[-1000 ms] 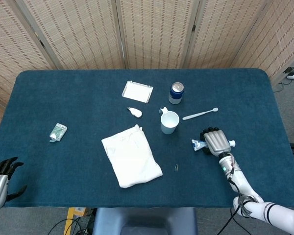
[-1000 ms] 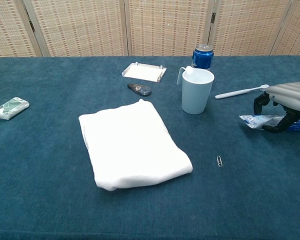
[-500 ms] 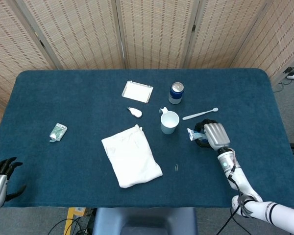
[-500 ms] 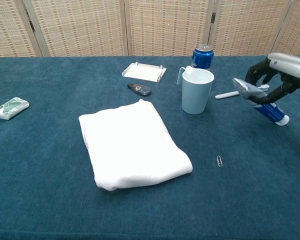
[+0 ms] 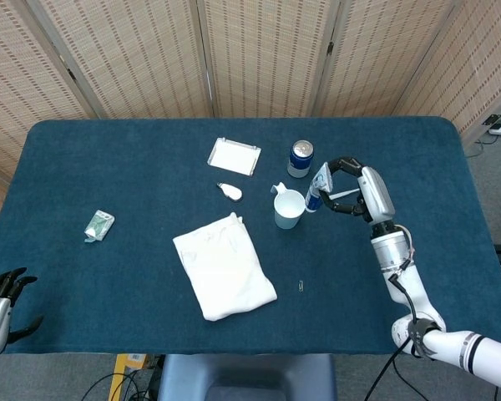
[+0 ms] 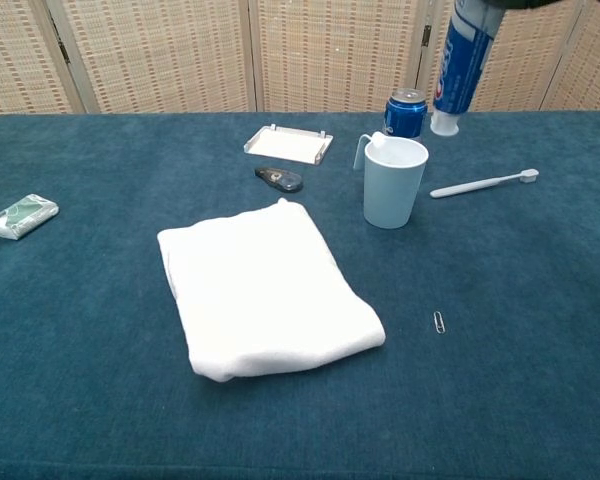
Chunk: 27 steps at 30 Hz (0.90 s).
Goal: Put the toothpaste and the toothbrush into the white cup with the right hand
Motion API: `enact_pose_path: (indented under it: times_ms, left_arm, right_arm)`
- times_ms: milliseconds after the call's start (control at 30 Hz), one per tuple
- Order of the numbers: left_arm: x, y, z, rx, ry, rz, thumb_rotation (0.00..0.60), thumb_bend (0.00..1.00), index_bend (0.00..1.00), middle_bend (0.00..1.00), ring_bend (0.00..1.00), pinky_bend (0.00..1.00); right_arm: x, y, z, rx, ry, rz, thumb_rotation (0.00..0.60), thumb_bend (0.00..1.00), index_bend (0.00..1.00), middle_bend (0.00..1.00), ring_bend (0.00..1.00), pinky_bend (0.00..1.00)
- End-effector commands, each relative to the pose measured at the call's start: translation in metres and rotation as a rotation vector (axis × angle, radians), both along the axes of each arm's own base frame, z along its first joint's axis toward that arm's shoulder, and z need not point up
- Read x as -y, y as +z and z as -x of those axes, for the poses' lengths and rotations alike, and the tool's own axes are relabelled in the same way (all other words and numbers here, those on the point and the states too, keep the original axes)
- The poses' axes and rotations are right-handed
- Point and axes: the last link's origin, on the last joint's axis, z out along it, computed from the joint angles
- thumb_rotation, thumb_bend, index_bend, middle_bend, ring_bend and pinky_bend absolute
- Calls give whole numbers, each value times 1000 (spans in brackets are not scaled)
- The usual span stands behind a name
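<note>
My right hand [image 5: 361, 191] grips the blue and white toothpaste tube [image 6: 462, 62] high above the table, cap end down, just right of the white cup [image 6: 393, 181]. In the head view the toothpaste tube [image 5: 317, 188] hangs beside the rim of the white cup [image 5: 289, 208]. The white toothbrush [image 6: 483, 184] lies flat on the cloth to the cup's right, also seen as the toothbrush [image 5: 342, 195] partly behind my fingers. My left hand [image 5: 0, 307] sits at the table's near left corner, fingers apart and holding nothing.
A blue can [image 5: 301, 158] stands just behind the cup. A folded white towel [image 6: 265, 287] lies mid-table, with a small tray [image 6: 288, 144], a little dark dispenser [image 6: 279, 179], a paperclip [image 6: 438, 321] and a green packet [image 6: 21, 216] around it.
My right hand lifted the toothpaste off the table and carried it up and leftward to beside the cup, turning the tube cap-down. The left hand stayed put.
</note>
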Motion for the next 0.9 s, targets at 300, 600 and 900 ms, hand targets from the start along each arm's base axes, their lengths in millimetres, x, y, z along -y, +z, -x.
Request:
enact_pose_path:
  times_ms: [300, 600, 900]
  left_arm:
    - [2, 2, 1, -1, 3, -6, 600, 270, 275, 171, 151, 178]
    - [7, 7, 6, -3, 24, -17, 600, 270, 275, 171, 151, 178]
    - [6, 5, 5, -3, 17, -13, 600, 270, 274, 171, 151, 178]
  right_arm:
    - [33, -20, -42, 111, 10, -67, 600, 410, 836, 531, 296, 290]
    - [48, -46, -42, 101, -34, -109, 600, 405, 836, 520, 296, 290]
    - [51, -52, -32, 82, -64, -125, 600, 403, 836, 517, 296, 291]
